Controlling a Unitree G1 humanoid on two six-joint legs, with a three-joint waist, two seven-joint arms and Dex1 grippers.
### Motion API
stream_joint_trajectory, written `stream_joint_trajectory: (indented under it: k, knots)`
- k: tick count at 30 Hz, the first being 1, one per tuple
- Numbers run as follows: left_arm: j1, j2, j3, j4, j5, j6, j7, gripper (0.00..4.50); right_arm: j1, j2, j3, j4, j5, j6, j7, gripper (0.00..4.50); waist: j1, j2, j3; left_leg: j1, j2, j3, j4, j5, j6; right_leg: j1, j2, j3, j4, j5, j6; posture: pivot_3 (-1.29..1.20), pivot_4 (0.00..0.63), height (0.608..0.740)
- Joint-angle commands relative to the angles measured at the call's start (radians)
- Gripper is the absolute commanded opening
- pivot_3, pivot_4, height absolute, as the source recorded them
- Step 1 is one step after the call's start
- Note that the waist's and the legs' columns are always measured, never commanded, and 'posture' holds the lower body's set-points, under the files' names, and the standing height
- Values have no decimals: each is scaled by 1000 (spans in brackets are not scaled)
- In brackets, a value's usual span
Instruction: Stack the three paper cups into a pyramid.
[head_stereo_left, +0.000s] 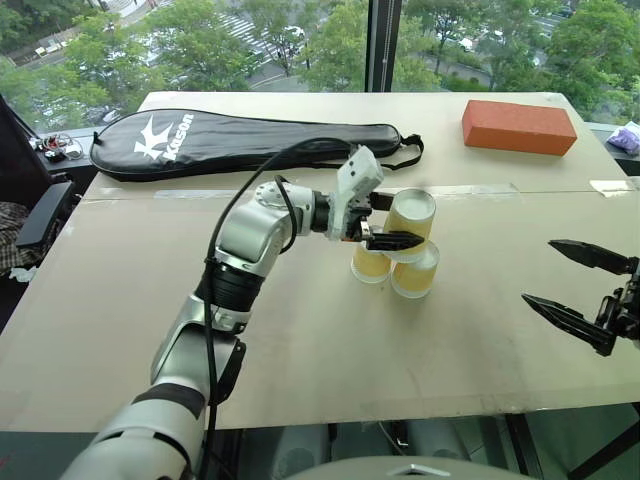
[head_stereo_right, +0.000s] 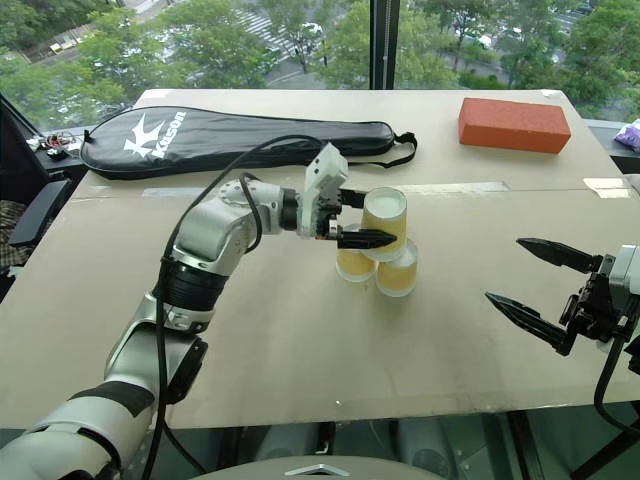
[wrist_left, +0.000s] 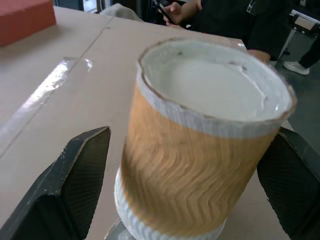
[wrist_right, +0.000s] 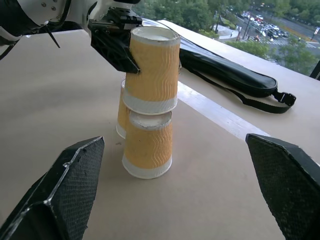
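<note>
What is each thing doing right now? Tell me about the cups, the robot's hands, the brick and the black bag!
Top cup: upside down, sitting on the two lower cups.
Two lower cups: upside down, side by side on the table.
Left gripper: open, fingers either side of the top cup, gaps showing.
Right gripper: open, holding nothing, off to the side.
Orange brick: lying flat.
Black racket bag: lying flat, closed.

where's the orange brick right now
In the left eye view the orange brick lies at the table's far right, beyond the stacked paper cups and right of the black racket bag.
</note>
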Motion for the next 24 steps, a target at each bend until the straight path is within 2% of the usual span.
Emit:
stream_joint_trajectory:
  k: [1,8,12,16,19,24]
  knots:
    - [8,31,88,-117,-59,50,37,4408,-12,7,14,-22,10,-1,-6,4500,0,0,0,0,0,0,0,0,0,0,0,0,0,0,0,0,150,740]
    - [169,133,255,-380,-180,179,142,4408,-36,3,87,19,-28,-8,13,4500,-6,1,0,1,2,0,0,0,0,0,0,0,0,0,1,0,150,740]
    - [402,175,400,-525,-226,165,203,4408,-70,-7,126,72,-62,-19,33,4500,-6,1,0,1,2,0,0,0,0,0,0,1,0,-1,-1,0,150,740]
    - [697,150,558,-618,-255,136,280,4408,-85,-10,140,111,-82,-25,54,4500,-11,1,0,2,3,-1,0,0,0,0,-1,2,1,0,-2,0,150,740]
    - [933,145,616,-660,-220,38,267,4408,-79,-15,136,131,-87,-18,66,4500,-13,1,0,2,4,-1,-1,0,0,0,-2,2,1,-1,-2,0,150,740]
    - [1086,102,650,-663,-231,-56,302,4408,-65,-33,115,176,-104,-17,89,4500,7,0,0,2,3,1,0,0,0,1,-3,1,0,-3,1,0,150,740]
